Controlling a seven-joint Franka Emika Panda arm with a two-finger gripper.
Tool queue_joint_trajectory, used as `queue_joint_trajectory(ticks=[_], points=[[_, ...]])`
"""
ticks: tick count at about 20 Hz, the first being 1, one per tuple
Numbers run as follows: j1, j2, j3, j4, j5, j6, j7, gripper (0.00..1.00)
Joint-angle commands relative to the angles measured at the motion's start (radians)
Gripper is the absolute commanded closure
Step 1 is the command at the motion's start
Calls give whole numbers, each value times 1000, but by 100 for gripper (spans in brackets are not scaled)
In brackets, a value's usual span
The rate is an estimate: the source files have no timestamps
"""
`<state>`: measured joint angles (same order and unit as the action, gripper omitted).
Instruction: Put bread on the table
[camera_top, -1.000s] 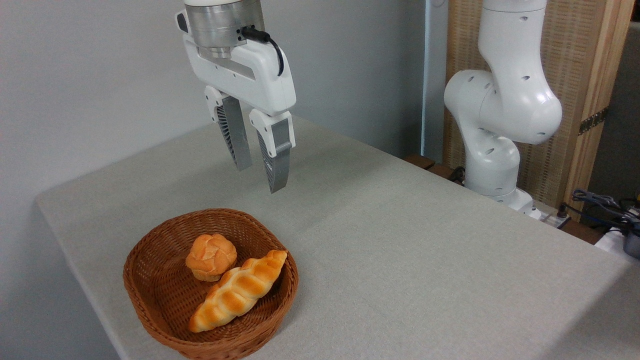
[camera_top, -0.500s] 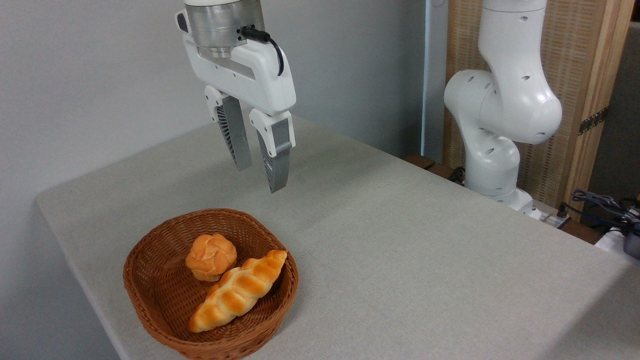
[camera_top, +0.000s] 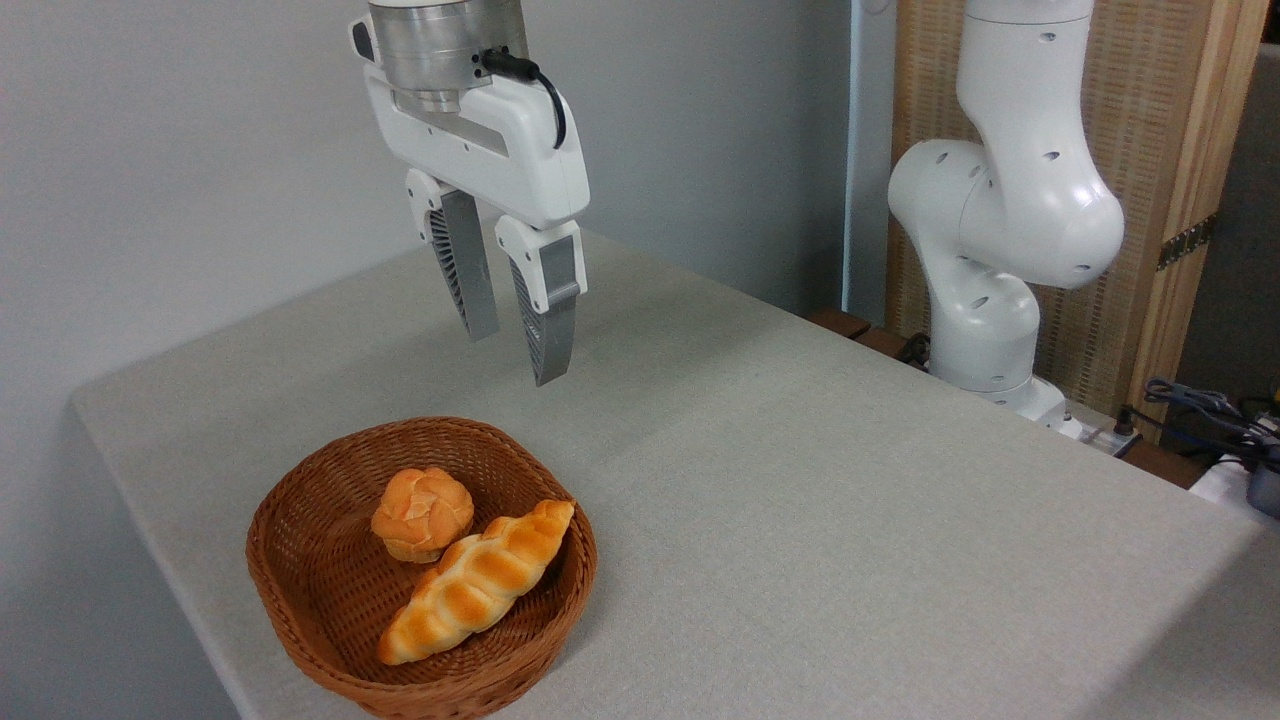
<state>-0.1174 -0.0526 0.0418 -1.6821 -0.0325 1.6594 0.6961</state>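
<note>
A robot gripper (camera_top: 515, 355) hangs with its fingers parted and empty above the table (camera_top: 800, 500), behind a wicker basket (camera_top: 300, 600). The braided bread (camera_top: 477, 583) lies inside beside a round bun (camera_top: 422, 513), apparently touching it. The approach is under way; next comes a descent over the loaf.

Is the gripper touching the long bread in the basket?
Apart. The camera view shows the open gripper hanging well above the basket; the long bread lies inside, with bare table visible between them.
</note>
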Motion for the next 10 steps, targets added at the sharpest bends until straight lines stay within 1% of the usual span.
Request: queue_joint_trajectory(ticks=[1,4,6,7,10], points=[[-4,-12,6,-13,11,26,-13,0],[-4,-10,6,-37,9,85,-13,0],[-4,-10,6,-56,-3,118,-13,0],[-5,-9,3,-70,-10,150,-10,0],[-7,-7,-8,-137,-10,288,-7,0]])
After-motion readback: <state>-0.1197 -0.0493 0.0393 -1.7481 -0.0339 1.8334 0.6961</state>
